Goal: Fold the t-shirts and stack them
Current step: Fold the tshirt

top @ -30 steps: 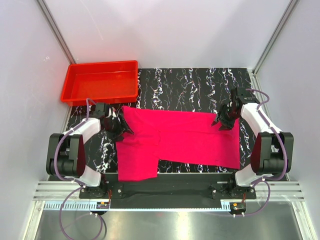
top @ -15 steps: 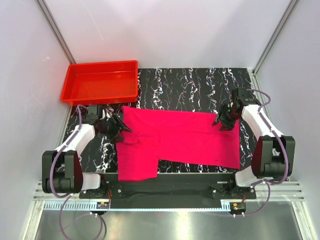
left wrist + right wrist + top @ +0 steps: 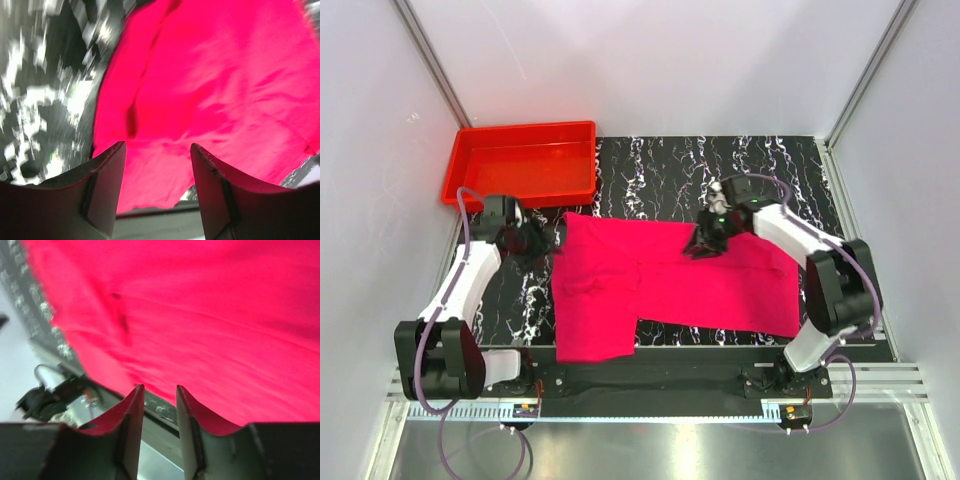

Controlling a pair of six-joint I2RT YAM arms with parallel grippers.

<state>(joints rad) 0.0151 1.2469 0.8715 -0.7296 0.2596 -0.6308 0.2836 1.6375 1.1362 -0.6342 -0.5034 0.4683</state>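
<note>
The magenta-pink t-shirt (image 3: 690, 285) lies spread flat on the black marbled table (image 3: 720, 165), with one part reaching toward the near edge at the left. My left gripper (image 3: 548, 240) hovers at the shirt's far left corner. In the left wrist view it (image 3: 157, 147) is open, nothing is between the fingers, and the cloth (image 3: 210, 75) fills the view beyond. My right gripper (image 3: 705, 243) is over the middle of the shirt's far edge. Its jaws (image 3: 160, 387) show a narrow empty gap above the cloth (image 3: 200, 315).
A rigid red tray (image 3: 520, 165) stands at the far left corner of the table, just behind the left arm. White walls with metal posts close the cell on three sides. The arm bases and a metal rail run along the near edge.
The right arm has swung left from the shirt's far right corner to the middle of its far edge. The left gripper has drawn back to the left. Both jaws have narrowed a little.
</note>
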